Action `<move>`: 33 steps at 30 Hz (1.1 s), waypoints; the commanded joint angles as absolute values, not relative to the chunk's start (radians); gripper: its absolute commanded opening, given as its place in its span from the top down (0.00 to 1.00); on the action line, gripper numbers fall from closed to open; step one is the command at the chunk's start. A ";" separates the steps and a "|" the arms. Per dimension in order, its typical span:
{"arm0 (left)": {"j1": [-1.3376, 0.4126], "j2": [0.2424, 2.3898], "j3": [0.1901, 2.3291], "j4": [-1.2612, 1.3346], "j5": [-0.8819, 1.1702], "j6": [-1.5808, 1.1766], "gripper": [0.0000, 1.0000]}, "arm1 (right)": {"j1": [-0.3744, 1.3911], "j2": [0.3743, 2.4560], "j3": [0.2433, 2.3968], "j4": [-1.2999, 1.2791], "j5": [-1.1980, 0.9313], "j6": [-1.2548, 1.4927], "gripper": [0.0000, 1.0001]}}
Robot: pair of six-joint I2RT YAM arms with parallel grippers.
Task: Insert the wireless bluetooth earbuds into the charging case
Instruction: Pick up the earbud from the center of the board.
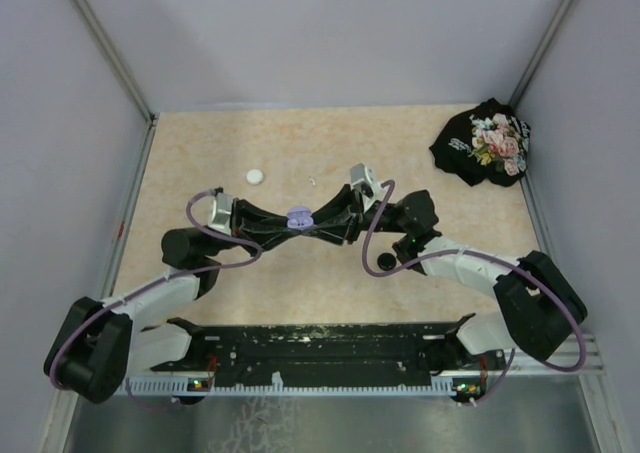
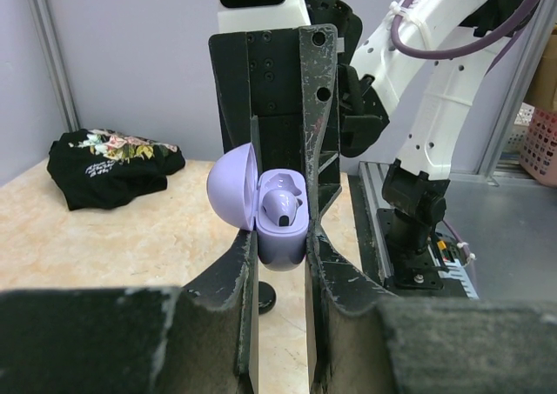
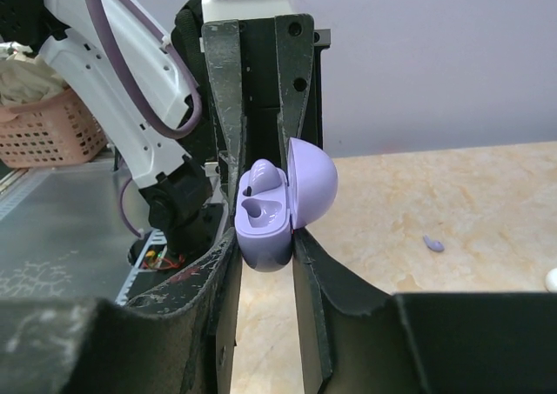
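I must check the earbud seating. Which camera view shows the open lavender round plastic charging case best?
Left wrist view: the lavender round plastic charging case faces it, lid open, apparently one purple earbud inside. The right wrist view shows it open too, sockets also plain. The top view gives only a small spot.

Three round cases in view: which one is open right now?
The lavender case, held up off the table, its domed lid swung back. The white case and the black case lie flat on the table with no lid raised.
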State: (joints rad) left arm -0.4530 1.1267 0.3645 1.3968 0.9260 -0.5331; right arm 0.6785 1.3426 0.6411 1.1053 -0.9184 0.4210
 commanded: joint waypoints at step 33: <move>-0.468 0.803 0.636 -0.085 0.069 -0.214 0.31 | 0.602 1.212 0.458 1.119 -0.747 0.266 1.00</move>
